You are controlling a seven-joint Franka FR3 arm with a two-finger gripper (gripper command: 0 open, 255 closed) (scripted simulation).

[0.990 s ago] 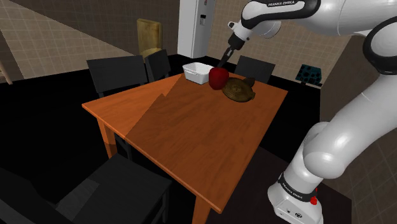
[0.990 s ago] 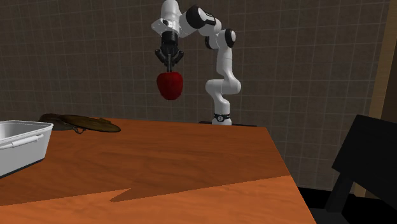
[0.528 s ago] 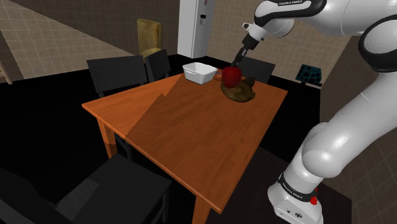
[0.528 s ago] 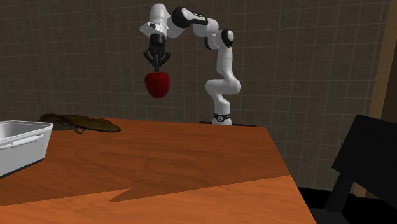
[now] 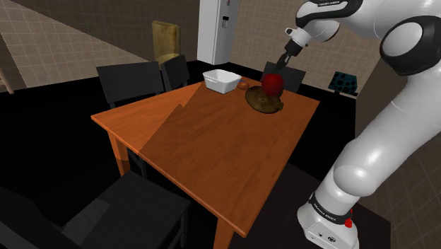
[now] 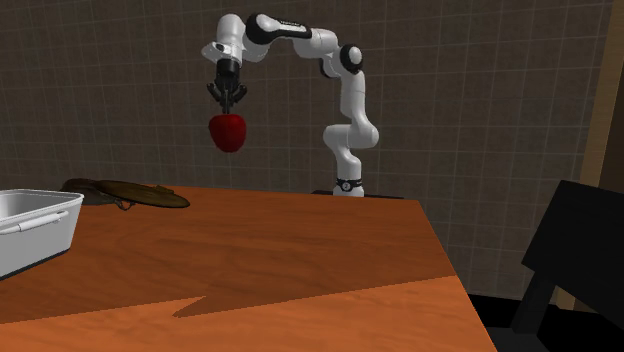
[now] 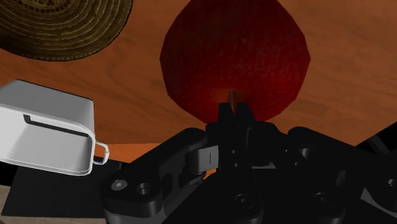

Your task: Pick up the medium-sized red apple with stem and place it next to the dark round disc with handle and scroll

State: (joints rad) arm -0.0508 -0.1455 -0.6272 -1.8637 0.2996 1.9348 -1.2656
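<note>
A red apple hangs in the air above the far end of the orange wooden table, with my gripper shut on its stem from above. In the second exterior view the apple dangles under the gripper, well above the table top. The dark round woven disc lies flat on the table just below and beside the apple. Past the fingers in the wrist view, the apple sits over bare wood, with the disc off to one side.
A white rectangular tray stands on the table near the disc, with a small orange object between them. Dark chairs surround the table. The same tray shows at the second exterior view's left edge.
The gripper has carried the apple toward the shoulder view's right, from the tray side of the disc into line with it, and toward the second exterior view's left.
</note>
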